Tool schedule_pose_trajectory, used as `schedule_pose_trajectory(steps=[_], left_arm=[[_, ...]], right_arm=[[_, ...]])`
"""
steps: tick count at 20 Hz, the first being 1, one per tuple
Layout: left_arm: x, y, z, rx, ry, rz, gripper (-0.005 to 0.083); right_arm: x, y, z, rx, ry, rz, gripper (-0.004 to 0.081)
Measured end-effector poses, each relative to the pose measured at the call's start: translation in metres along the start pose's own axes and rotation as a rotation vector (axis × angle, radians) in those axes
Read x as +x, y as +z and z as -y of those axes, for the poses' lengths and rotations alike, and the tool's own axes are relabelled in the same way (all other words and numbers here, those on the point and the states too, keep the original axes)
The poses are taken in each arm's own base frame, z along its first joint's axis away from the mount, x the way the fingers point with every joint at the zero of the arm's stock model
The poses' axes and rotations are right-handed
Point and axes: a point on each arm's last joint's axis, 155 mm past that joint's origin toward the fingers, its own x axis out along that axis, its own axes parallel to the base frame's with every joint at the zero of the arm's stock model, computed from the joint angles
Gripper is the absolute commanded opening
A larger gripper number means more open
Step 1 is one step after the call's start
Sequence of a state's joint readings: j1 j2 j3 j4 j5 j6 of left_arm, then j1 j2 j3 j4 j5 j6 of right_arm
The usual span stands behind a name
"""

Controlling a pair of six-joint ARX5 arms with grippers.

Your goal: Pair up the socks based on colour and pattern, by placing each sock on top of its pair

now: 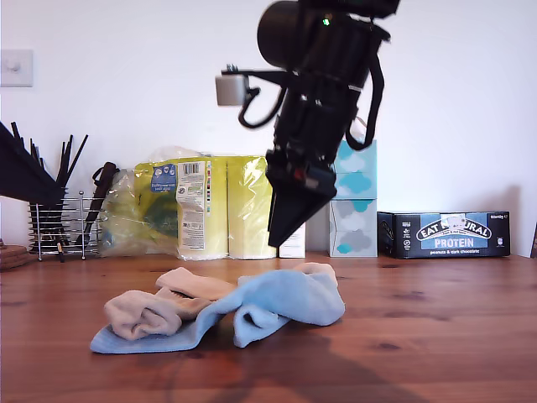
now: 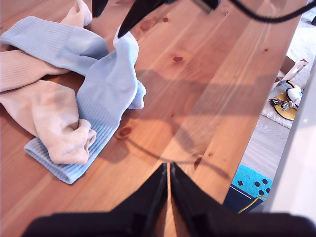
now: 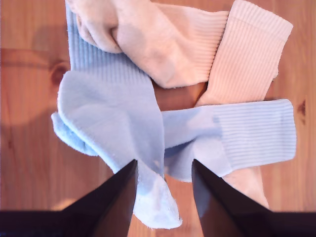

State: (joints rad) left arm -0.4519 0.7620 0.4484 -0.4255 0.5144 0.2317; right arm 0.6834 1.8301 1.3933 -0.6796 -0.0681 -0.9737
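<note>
Four socks lie in a tangled pile on the wooden table. A light blue sock drapes over the heap. The other blue sock crosses under it. Two beige socks lie beside and over them, one bunched on a blue cuff. My second gripper hangs open just above the pile, its fingers either side of the draped blue sock's end. My first gripper is shut on nothing, over bare wood away from the pile, and does not show in the exterior view.
Along the back wall stand a wire holder of black utensils, yellow packs, tissue boxes and a protein bar box. The first wrist view shows the table's edge, with floor and a blue mat beyond.
</note>
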Motion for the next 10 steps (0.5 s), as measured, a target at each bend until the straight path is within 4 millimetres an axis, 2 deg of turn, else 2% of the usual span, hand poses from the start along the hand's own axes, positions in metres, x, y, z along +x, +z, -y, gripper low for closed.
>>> schedule_pose_trajectory(steps=[2,4,6,10], left_arm=[[0.0,0.0,0.0,0.0,0.0,0.0,-0.0019],[0.0,0.0,0.0,0.0,0.0,0.0,-0.0019],[0.0,0.0,0.0,0.0,0.0,0.0,-0.0019],[0.0,0.0,0.0,0.0,0.0,0.0,-0.0019]], right_arm=[[0.0,-0.01,-0.014,-0.026,0.057,-0.037,0.0317],[-0.001,-0.01,-0.026,-0.08,0.103,-0.034,0.0326],[-0.001,-0.007,-0.025,-0.124,0.099,-0.022,0.0357],[0.001,-0.005,-0.021,-0.151,0.082,-0.014,0.0358]])
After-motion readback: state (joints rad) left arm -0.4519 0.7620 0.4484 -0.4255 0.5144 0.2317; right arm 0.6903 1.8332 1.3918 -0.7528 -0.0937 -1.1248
